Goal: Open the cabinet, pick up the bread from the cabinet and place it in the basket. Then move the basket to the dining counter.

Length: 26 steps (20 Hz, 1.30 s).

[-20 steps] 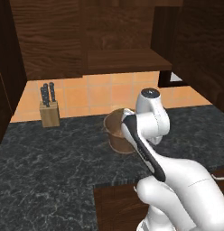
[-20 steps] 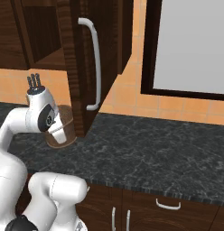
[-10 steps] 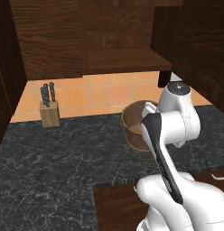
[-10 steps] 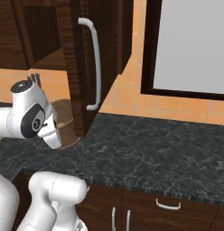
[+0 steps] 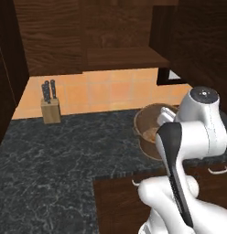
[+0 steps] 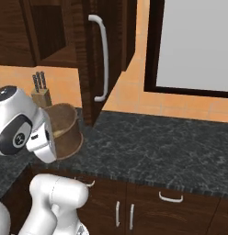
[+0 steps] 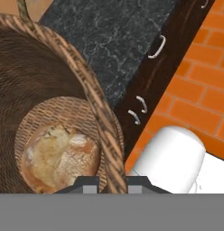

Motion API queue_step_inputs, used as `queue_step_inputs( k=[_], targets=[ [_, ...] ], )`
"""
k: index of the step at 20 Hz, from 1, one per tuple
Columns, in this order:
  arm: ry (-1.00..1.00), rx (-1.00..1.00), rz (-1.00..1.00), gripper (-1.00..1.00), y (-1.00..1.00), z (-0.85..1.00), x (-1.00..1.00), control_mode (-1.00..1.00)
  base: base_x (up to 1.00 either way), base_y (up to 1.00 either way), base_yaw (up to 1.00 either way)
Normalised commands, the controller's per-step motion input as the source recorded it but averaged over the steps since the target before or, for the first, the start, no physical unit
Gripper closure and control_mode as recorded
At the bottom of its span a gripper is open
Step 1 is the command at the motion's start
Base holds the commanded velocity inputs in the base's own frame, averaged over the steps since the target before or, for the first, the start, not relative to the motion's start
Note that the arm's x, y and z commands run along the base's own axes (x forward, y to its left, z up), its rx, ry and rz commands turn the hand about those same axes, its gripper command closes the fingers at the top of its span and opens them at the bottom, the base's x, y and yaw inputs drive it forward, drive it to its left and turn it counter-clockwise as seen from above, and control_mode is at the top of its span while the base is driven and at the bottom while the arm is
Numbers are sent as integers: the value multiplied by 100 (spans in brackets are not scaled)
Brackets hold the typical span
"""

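Seen from my hand, the bread [image 7: 57, 155], golden and crusty, lies lower left on the woven floor of the basket [image 7: 93, 97]; my gripper [image 7: 111, 182] pinches its rim narrowly. The base views show the basket held up above the black worktop [image 5: 65, 151], my arm hiding its near side; the cabinet [image 6: 95, 55] door stands open.

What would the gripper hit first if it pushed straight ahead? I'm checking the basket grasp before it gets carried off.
Probably the round brown woven basket's rim, which sits right between the gripper's fingers. Depth is unclear.
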Motion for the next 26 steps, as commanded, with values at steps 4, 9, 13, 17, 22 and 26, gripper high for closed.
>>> queue_step_inputs(
  k=[4, 9, 13, 17, 22, 26],
  targets=[
    [0, 0, 0, 100, 0, 0, 0, 100, -91, -20, -18],
    [0, 0, 0, 100, 0, 0, 0, 100, -65, -48, -48],
    [0, 0, 0, 100, 0, 0, 0, 100, 0, -49, -87],
    [0, 0, 0, 100, 0, 0, 0, 100, 0, -12, -94],
    [0, 0, 0, 100, 0, 0, 0, 100, 1, -21, -89],
    [0, 0, 0, 100, 0, 0, 0, 100, 0, -32, -90]
  ],
)
